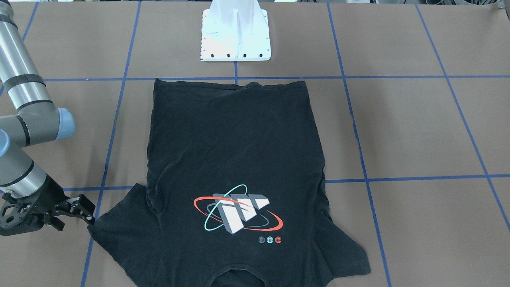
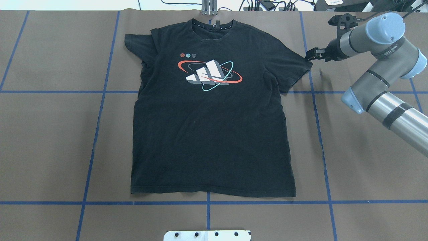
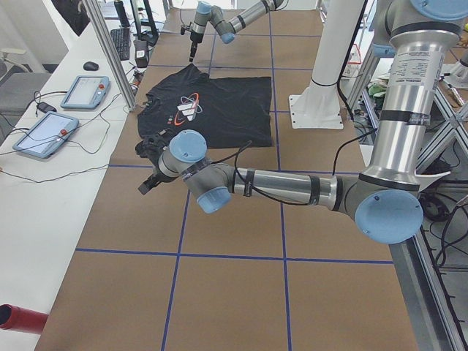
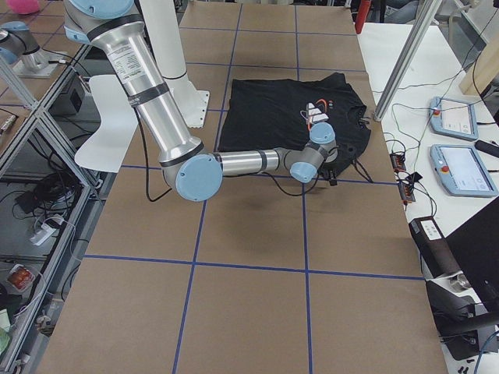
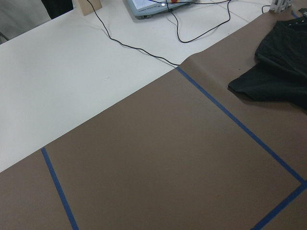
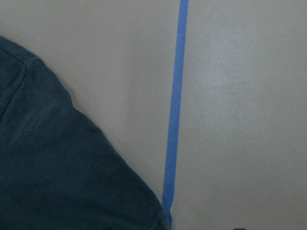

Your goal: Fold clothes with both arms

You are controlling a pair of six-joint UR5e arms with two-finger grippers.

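1. I see the T-shirt (image 2: 210,134) spread flat on the table (image 2: 50,134), print up, collar pointing away from the robot.
2. The right gripper (image 2: 311,55) sits just beside the sleeve edge on its side. Its fingers are spread.
3. The left gripper (image 3: 148,183) hangs well away from the other sleeve. I cannot tell its finger state.

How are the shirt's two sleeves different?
The right sleeve lies wide and flat; the left sleeve looks narrower, with a fold near the shoulder. The right gripper is at the right sleeve's edge; the left gripper is off to the side, apart from the left sleeve. Both sleeves are black, short and lie on the brown table.
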